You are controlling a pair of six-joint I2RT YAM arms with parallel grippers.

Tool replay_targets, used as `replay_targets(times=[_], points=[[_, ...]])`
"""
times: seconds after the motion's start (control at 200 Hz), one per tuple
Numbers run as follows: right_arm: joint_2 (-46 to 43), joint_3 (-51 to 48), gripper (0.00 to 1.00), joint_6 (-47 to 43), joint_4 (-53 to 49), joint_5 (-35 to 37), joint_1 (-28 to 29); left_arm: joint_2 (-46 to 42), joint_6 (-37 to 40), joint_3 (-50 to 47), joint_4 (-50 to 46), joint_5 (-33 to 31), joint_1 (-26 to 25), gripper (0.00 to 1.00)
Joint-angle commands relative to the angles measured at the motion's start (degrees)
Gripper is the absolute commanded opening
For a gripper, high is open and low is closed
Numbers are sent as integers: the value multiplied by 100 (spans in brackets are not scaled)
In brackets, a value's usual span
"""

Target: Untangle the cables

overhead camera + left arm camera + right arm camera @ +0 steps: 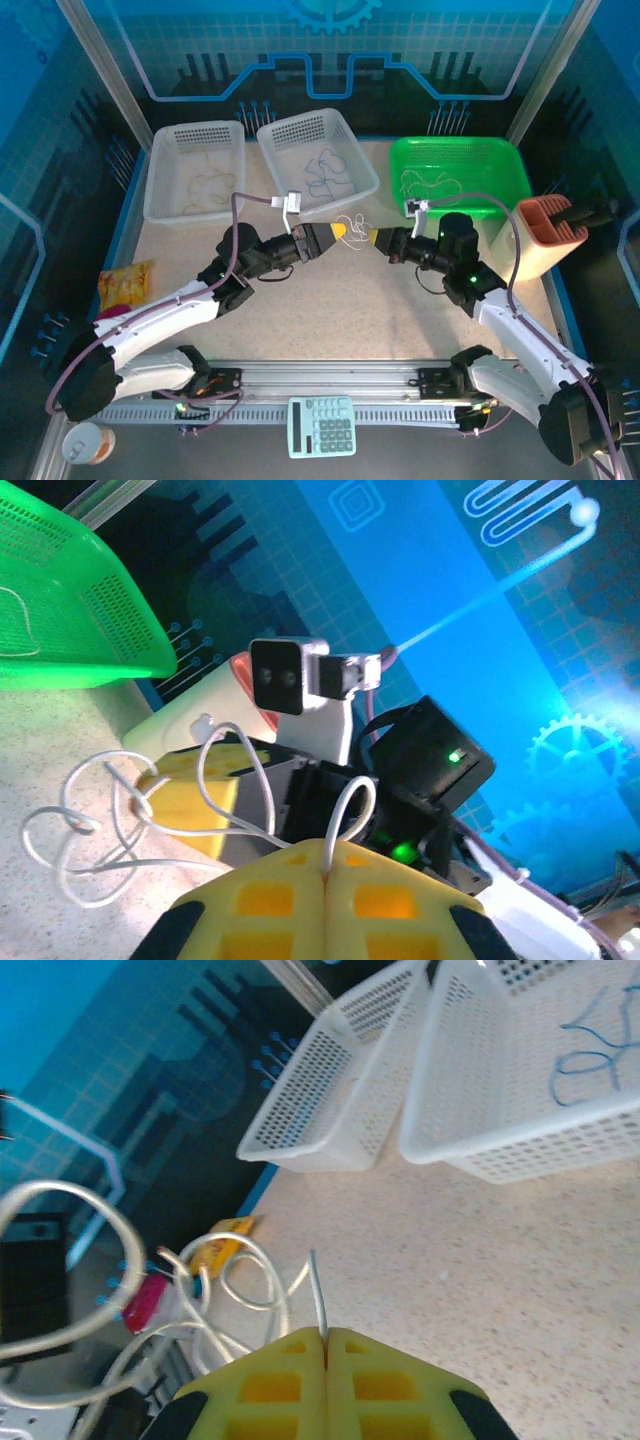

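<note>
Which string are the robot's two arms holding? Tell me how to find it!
Find the green basket and the white basket beside it on the table. Just in front of the gap between them, the left tool and right tool nearly touch, both pinching a thin, loopy white cable. Other cables lie in baskets; this one doesn't.

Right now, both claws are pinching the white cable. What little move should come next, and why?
Probably ease the left gripper and right gripper slowly apart. Both are shut on the whitish cable, and its loops lie curled between them, so a gentle pull should open them.
</note>
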Motion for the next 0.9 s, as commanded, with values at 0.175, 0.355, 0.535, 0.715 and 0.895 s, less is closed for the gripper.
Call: replay_targets(times=[0.175,0.355,0.535,0.715,0.895], points=[[564,-853,0,-163,-37,887,-172,-184,-514,1002,655,122,60,0],[781,-1081,0,-97,6,1076,-219,-297,-79,1411,169,267,61,0],[762,-1221,0,-39,-40,1019,-299,-646,775,1572,-672,-2,58,0],[513,-1138,40,-42,52,271,-285,-655,982,1474,-849,-26,56,0],[-225,-668,47,-239,-796,316,-284,-483,888,1101,-557,90,61,0]])
